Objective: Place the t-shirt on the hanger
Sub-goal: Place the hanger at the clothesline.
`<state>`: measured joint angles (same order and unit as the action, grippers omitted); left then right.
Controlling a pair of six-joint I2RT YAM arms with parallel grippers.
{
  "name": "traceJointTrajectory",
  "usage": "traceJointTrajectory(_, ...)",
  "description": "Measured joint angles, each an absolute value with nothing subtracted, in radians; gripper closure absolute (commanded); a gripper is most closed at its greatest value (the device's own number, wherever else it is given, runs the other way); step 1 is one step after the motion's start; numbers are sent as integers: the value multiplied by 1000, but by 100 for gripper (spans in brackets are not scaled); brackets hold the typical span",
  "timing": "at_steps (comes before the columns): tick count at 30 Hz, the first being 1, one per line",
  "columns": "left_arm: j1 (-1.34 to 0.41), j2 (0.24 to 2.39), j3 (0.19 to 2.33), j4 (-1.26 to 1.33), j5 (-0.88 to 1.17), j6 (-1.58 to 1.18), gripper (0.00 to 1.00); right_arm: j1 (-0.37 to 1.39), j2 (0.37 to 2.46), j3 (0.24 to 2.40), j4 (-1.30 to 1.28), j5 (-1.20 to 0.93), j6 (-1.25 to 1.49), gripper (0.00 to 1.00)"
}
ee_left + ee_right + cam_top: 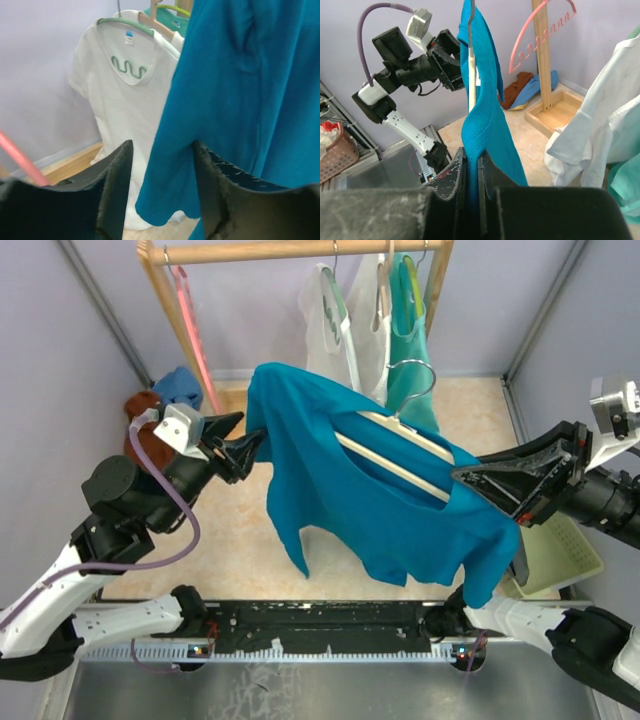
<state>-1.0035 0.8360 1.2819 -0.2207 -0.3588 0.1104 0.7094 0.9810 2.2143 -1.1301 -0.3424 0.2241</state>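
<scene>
Right gripper: clamped on the deep teal-blue short-sleeved cloth t-shirt, up in the air.
Left gripper: jaws apart, empty, just beside the far sleeve.
Hanger: the thin pale cream wire-hooked hanger sits inside the neck.
Progress: nearly there, I'd say; only squaring the shoulders is left.

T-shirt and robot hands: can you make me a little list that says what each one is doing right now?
t-shirt: teal, held up in the air
hanger: cream, inside the t-shirt's neck hole, hook poking out
right gripper: shut, pinching the t-shirt
left gripper: open, at the t-shirt's edge, not squeezing it
rack: behind, with a white shirt and a mint top hanging on it
</scene>
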Motion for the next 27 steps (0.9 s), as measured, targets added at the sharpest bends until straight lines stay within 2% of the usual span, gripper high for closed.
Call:
traceJointTrajectory(4,-1003,870,1299,-217,-320,118,96,709,976,2197,-1131,-351,232,100)
traceJointTrajectory(5,-1003,880,1307,-219,-319,121,100,709,975,2197,-1130,-352,232,100)
traceJointTrajectory(11,-1003,923,1347,-228,-347,141,100,709,960,2191,-1131,-350,232,100)
traceJointTrajectory(27,-1003,865,1512,-243,-498,220,100,709,931,2147,-1105,-300,228,100)
